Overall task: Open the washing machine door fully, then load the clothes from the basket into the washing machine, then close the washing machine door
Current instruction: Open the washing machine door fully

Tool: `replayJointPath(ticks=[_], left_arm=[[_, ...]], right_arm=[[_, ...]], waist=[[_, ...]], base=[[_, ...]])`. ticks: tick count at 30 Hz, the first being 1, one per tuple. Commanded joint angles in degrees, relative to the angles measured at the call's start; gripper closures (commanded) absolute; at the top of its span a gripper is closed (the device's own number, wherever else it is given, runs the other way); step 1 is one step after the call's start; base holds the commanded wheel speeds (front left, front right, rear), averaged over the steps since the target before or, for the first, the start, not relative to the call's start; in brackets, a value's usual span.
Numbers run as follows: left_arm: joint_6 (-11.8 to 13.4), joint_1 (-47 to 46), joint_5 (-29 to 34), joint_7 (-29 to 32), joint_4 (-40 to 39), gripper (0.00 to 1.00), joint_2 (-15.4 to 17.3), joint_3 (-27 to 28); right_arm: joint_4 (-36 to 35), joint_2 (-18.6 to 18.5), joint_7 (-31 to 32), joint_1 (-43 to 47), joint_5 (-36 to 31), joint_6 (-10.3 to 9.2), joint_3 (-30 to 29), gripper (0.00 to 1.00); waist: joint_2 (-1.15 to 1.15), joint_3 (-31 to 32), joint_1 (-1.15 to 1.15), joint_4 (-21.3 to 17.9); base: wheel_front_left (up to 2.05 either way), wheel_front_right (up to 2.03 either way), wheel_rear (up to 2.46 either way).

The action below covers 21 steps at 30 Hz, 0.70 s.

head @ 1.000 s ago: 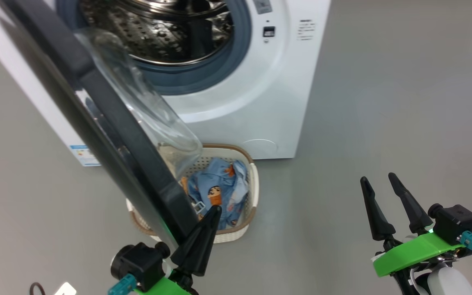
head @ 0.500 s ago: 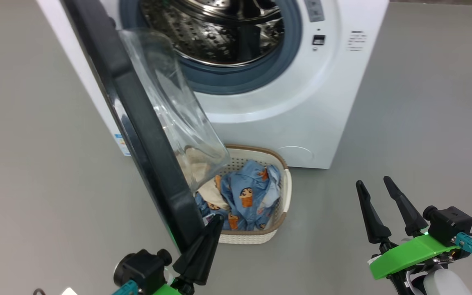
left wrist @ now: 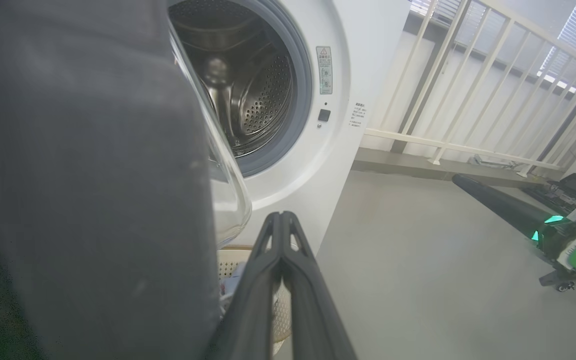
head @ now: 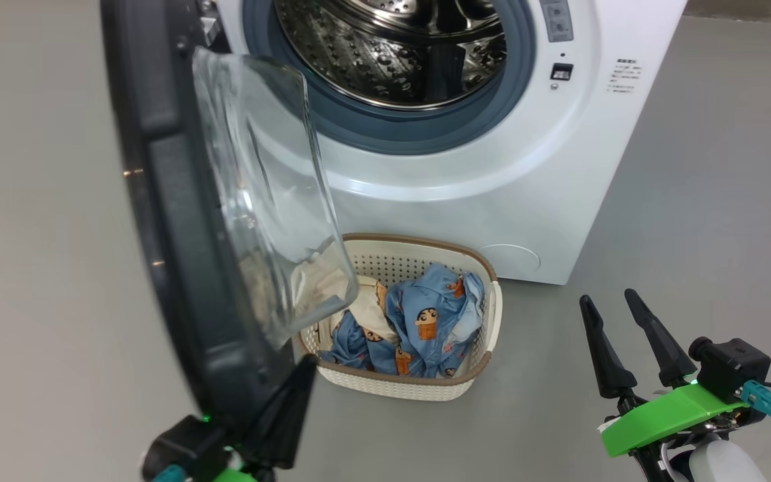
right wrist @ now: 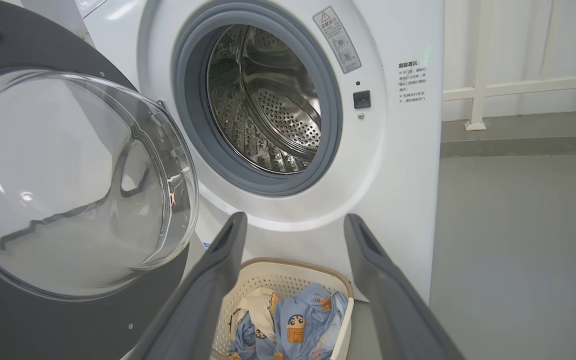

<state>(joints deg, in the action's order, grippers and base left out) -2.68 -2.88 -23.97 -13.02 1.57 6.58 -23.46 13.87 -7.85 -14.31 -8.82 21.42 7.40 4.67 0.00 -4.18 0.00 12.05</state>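
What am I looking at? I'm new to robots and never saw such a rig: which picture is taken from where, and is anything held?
It is a wheeled two-armed robot doing laundry. One picture looks down from its head; the others look along each wrist's gripper. On the floor stand the washing machine, its door swung open, and a basket of clothes. The left gripper, jaws shut, sits at the door's lower edge; the right gripper, jaws open, holds nothing.

1. The washing machine [head: 492, 201] is showing a smooth, glossy white casing, with its perforated steel drum [head: 385, 60] gleaming.
2. The washing machine door [head: 171, 234] is looking like matt dark plastic around clear glossy glass.
3. The basket [head: 392, 387] is showing cream perforated plastic, its rim woven brown.
4. The clothes [head: 425, 321] are looking like soft, crumpled cloth.
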Motion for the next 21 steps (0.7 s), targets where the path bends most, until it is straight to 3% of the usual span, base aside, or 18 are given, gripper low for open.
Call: replayJointPath(ticks=[1, 21], left_arm=[[1.9, -1.0, -1.0, 0.1, -0.7, 1.0, 2.5, 4.7], [5.1, -1.6, -3.5, -0.8, 1.6, 1.0, 10.2, 16.0]], right_arm=[[-1.2, -0.1, -0.7, -1.0, 0.1, 0.09, 1.1, 0.0], [-1.0, 0.6, -0.7, -1.8, 0.1, 0.09, 0.5, 0.0]], waist=[[0.0, 0.0, 0.0, 0.4], [0.0, -0.9, 0.0, 5.9]], base=[[0.0, 0.0, 0.0], [0.0, 0.0, 0.0]])
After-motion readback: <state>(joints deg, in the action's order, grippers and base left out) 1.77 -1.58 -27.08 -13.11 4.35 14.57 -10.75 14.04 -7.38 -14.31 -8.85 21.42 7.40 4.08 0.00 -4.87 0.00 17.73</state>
